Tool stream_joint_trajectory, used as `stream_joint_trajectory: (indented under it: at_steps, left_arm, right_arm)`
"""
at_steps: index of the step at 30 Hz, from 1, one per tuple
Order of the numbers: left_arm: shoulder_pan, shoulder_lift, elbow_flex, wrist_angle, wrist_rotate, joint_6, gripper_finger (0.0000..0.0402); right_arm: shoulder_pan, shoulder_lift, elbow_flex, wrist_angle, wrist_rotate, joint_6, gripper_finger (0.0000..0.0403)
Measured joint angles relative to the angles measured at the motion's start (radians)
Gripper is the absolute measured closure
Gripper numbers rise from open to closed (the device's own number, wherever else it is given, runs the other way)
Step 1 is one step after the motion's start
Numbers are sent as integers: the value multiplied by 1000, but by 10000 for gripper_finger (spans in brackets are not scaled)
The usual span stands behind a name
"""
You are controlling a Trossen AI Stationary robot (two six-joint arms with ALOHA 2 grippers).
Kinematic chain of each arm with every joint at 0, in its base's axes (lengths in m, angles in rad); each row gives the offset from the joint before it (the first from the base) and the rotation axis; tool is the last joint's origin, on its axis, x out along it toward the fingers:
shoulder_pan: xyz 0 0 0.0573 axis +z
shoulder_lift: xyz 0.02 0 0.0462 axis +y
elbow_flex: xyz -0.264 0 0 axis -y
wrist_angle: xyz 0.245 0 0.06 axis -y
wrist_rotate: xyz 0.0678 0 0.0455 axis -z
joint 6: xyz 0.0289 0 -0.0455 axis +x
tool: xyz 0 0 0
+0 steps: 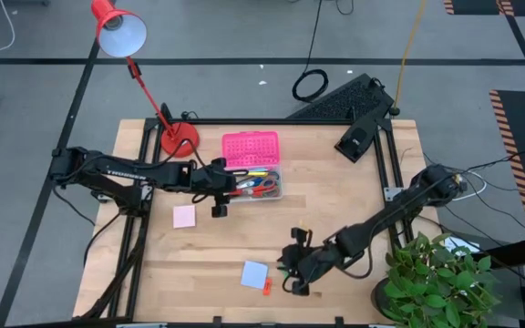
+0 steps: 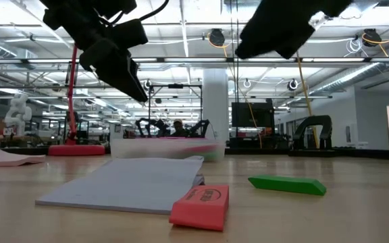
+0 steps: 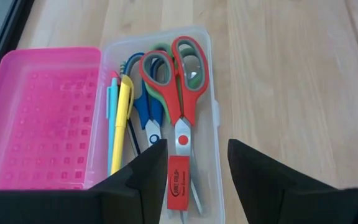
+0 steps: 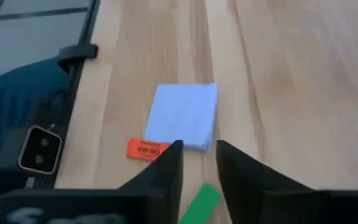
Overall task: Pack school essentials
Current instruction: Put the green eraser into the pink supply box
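— Where were your grippers?

— My left gripper [image 3: 197, 180] hung with its fingers apart over the clear box [image 1: 255, 182], at centre of the high view. My right gripper [image 4: 199, 165] sat at lower centre, fingers spread a little, holding nothing.

— What lay in the box?

— Red-handled scissors [image 3: 180, 81] on top, a red eraser [image 3: 178, 183] beneath my fingers, blue scissors [image 3: 145, 109] and a yellow pencil [image 3: 122, 121] beside them; the pink lid [image 3: 39, 118] lay open.

— And outside?

— The blue note pad [image 4: 184, 116], a second red eraser [image 4: 146, 149] and a green eraser [image 4: 201, 202] near my right gripper; the pink note pad [image 1: 184, 216] left of centre.
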Motion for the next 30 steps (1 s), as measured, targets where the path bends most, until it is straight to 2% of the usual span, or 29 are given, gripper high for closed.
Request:
stream_joint_trajectory:
  at_steps: [7,11,21,26,30]
  left_arm:
    - [1,0,0,3,0,2,229]
    - [1,0,0,5,0,2,229]
    - [1,0,0,6,0,1,229]
    - [1,0,0,9,0,0,229]
    - [1,0,0,10,0,-1,229]
  right_arm:
    - [4,43,0,-28,6,42,204]
    - [12,84,0,-28,49,32,167]
    - [67,104,0,-17,115,116,164]
    - [106,120,0,-18,204,121,164]
    - [117,155,0,-16,211,154,165]
